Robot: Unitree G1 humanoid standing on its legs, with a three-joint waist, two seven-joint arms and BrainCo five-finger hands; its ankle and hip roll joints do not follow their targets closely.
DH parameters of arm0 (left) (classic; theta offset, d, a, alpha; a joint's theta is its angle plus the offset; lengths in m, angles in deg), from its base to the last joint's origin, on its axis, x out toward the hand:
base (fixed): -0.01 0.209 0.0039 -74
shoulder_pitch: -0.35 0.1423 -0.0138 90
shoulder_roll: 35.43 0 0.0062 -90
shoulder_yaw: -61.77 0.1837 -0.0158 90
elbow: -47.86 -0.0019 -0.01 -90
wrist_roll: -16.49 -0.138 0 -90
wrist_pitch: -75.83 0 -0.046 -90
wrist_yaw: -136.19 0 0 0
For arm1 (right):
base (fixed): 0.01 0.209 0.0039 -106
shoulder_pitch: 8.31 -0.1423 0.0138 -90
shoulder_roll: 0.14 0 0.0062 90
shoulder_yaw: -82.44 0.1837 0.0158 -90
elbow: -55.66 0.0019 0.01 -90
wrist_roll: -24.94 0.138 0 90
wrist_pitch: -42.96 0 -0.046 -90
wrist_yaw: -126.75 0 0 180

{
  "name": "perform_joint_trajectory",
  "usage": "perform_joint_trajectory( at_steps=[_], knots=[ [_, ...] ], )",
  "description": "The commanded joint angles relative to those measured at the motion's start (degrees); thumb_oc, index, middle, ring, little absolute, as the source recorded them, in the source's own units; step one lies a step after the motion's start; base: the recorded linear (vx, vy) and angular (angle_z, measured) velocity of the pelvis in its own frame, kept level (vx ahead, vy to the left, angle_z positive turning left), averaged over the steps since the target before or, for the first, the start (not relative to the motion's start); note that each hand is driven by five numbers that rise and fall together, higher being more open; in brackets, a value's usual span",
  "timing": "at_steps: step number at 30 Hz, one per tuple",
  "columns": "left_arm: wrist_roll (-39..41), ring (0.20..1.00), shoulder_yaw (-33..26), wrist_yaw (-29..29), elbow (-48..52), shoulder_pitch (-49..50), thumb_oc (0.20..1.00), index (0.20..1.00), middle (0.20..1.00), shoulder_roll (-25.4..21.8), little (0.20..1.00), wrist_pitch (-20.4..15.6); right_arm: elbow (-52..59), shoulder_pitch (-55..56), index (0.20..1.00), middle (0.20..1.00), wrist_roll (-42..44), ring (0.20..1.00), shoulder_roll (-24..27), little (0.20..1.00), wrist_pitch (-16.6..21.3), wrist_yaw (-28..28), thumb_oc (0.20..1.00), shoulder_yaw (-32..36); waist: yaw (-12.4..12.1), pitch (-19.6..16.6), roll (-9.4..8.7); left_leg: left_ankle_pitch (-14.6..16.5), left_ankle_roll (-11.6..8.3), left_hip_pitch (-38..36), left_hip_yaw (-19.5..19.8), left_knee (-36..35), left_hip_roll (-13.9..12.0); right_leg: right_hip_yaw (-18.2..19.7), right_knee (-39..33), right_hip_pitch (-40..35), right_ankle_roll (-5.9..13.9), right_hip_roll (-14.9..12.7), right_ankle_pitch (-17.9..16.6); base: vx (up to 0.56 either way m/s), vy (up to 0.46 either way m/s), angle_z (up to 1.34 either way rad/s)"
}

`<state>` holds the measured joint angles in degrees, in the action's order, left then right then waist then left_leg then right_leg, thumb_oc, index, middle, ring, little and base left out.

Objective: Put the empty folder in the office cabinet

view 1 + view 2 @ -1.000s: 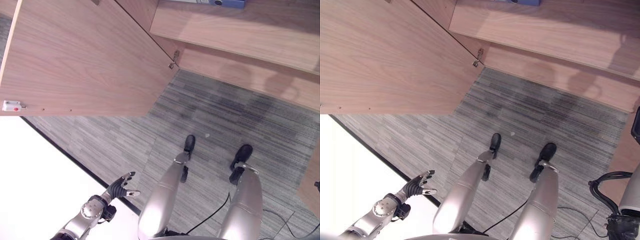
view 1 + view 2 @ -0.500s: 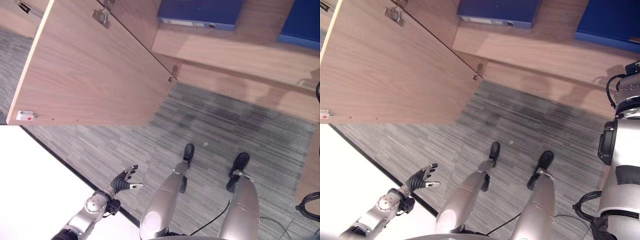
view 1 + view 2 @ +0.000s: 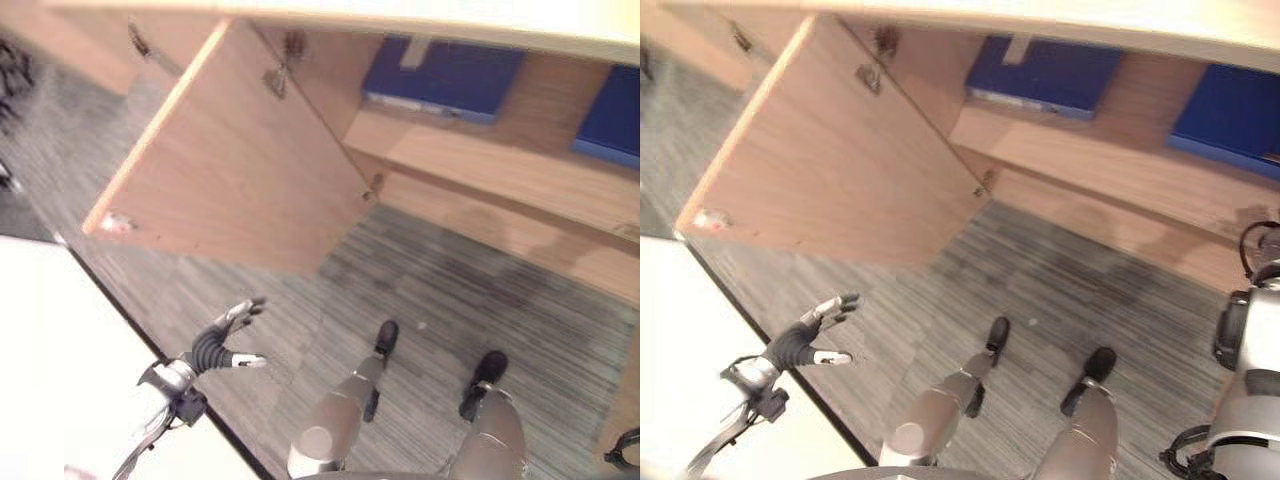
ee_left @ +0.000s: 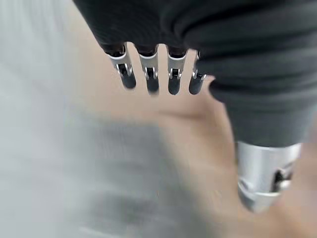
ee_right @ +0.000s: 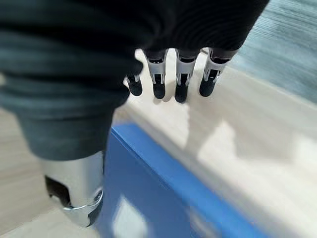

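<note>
flat blue folder (image 3: 1045,75) lay on light wood cabinet shelf (image 3: 1110,165), door (image 3: 840,170) open; left hand (image 3: 805,340), right hand (image 5: 173,74) fingers straight, empty; placing looked done

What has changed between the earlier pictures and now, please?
Mostly the camera tilted up, bringing both blue folders and the cabinet top into view. The left hand remains open and empty over the floor. The cabinet door stays open; the right hand is open beside a folder.
</note>
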<state>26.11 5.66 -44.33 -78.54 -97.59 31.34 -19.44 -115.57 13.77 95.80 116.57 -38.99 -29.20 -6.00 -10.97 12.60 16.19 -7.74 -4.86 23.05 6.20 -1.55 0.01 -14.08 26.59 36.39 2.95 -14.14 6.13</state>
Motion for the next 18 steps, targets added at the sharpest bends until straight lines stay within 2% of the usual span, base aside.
perform_joint_trajectory(
  at_steps=[1,4,5,7,9,11,13,18],
  knots=[
    [-0.8,1.000,-2.4,3.4,5.0,0.1,1.000,1.000,1.000,4.5,1.000,-3.8,-0.9,-1.6,1.000,1.000,-0.8,1.000,5.4,1.000,3.2,0.2,1.000,-0.6,-2.1,5.3,-1.34,4.0,-2.09,-4.2,4.4,-2.9,-1.9,-0.6,-3.5,-7.7,3.15,2.5,5.8,0.01,-0.030,-0.14],
    [-1.4,1.000,-3.4,3.0,4.2,1.3,1.000,1.000,1.000,5.7,1.000,-3.8,1.9,2.4,1.000,1.000,-1.2,1.000,2.5,1.000,4.3,-1.2,1.000,1.0,-1.5,4.8,-1.97,4.2,-2.33,-5.5,4.2,-2.9,-2.5,-1.1,-5.4,-10.5,3.14,3.2,5.1,0.04,-0.044,0.03],
    [-1.4,1.000,-5.0,2.8,2.3,0.7,1.000,1.000,1.000,7.6,1.000,-3.2,6.8,9.3,1.000,1.000,-1.0,1.000,-3.6,1.000,6.6,-3.7,1.000,3.2,-0.5,3.8,-3.57,4.7,-2.51,-7.4,4.0,-2.8,-3.4,-1.2,-8.2,-13.8,2.82,4.2,4.4,0.10,-0.098,0.03],
    [-1.9,1.000,-6.1,2.8,1.0,0.5,1.000,1.000,1.000,8.4,1.000,-2.9,9.4,14.1,1.000,1.000,-0.8,1.000,-7.4,1.000,7.5,-5.2,1.000,4.6,0.4,3.2,-4.62,4.8,-2.47,-8.6,3.7,-2.8,-4.2,-1.2,-9.7,-15.5,2.68,4.9,3.5,0.11,-0.096,0.01],
    [-2.7,1.000,-7.4,2.7,-0.9,0.6,1.000,1.000,1.000,9.9,1.000,-2.2,13.1,21.0,1.000,1.000,-2.0,1.000,-13.7,1.000,7.7,-7.4,1.000,5.0,2.0,2.3,-6.85,6.1,-2.73,-11.5,3.1,-2.6,-5.5,-0.7,-11.5,-18.8,2.51,5.9,3.6,0.13,-0.088,-0.08],
    [-3.6,1.000,-9.2,2.7,-3.2,1.2,1.000,1.000,1.000,12.0,1.000,-1.5,19.1,29.5,1.000,1.000,-4.6,1.000,-19.4,1.000,8.2,-8.6,1.000,4.7,4.0,1.0,-8.60,6.0,-2.90,-14.0,2.2,-2.7,-6.6,-0.4,-14.4,-21.9,2.39,6.8,2.2,0.12,-0.044,-0.17],
    [-5.5,1.000,-12.0,3.1,-7.6,1.9,1.000,1.000,1.000,15.4,1.000,-0.3,26.4,41.7,1.000,1.000,-9.1,1.000,-25.5,1.000,7.6,-10.6,1.000,2.7,7.0,-1.1,-10.73,6.6,-3.37,-18.1,0.7,-2.8,-7.9,0.3,-17.3,-26.0,2.18,8.2,1.6,0.18,-0.040,-0.35],
    [-7.3,1.000,-13.7,3.8,-10.7,2.2,1.000,1.000,1.000,17.4,1.000,0.2,31.6,49.3,1.000,1.000,-14.6,1.000,-27.7,1.000,6.5,-11.7,1.000,-0.1,8.8,-3.1,-12.11,7.0,-3.70,-21.2,-0.7,-2.9,-8.7,1.0,-20.0,-29.3,2.33,9.1,0.8,0.08,-0.014,-0.30]
  ],
)
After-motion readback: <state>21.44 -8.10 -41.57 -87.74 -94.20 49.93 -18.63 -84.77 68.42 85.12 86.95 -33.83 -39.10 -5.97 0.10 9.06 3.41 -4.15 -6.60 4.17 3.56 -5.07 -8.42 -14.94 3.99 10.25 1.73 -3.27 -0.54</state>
